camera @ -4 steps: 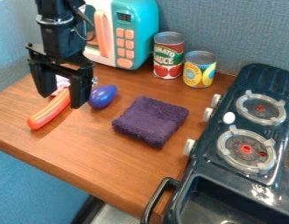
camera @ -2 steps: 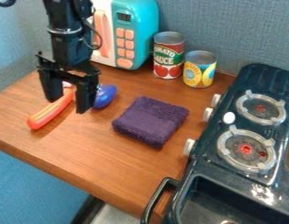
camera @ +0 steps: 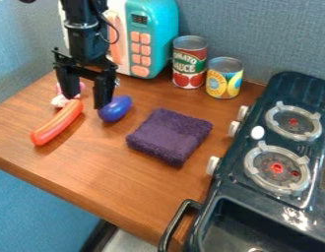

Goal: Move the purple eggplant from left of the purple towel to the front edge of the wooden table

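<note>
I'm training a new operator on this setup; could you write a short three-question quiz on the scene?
1. True or false: the folded purple cloth lies between the shiny blue egg-shaped toy and the black toy stove.
2. Which is nearest to the black two-finger gripper?
A) the purple cloth
B) the toy stove
C) the blue toy
3. How many cylindrical labelled cans stand on the brown wooden table beside the teal-and-white toy microwave?

Key: 1 true; 2 C; 3 two.
</note>
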You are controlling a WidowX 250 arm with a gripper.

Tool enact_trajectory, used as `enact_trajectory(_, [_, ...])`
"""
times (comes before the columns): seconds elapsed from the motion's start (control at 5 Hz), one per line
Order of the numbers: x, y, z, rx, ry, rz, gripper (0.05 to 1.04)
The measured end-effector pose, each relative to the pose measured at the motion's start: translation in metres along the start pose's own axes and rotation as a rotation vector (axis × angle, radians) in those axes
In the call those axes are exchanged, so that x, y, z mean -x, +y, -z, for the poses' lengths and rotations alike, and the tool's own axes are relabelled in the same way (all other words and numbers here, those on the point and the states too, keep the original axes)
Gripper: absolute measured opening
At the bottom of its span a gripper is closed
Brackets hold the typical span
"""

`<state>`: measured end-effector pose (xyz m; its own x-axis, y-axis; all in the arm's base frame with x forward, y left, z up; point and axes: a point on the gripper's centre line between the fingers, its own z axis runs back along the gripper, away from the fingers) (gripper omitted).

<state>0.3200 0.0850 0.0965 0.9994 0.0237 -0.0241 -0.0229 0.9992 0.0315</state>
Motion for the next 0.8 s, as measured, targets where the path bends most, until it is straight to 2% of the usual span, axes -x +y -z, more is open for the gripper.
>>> enact_trajectory(0.2, [-0.016,0.005,0.011,-0.015,0.006,-0.006,1.001])
enact_trajectory(0.4, [-0.032,0.005,0.016,0.001,0.003,0.037,1.001])
enact_trajectory(0.6, [-0.048,0.007,0.028,0.016,0.023,0.065,1.001])
enact_trajectory(0.8, [-0.058,0.01,0.04,0.007,0.059,0.049,1.001])
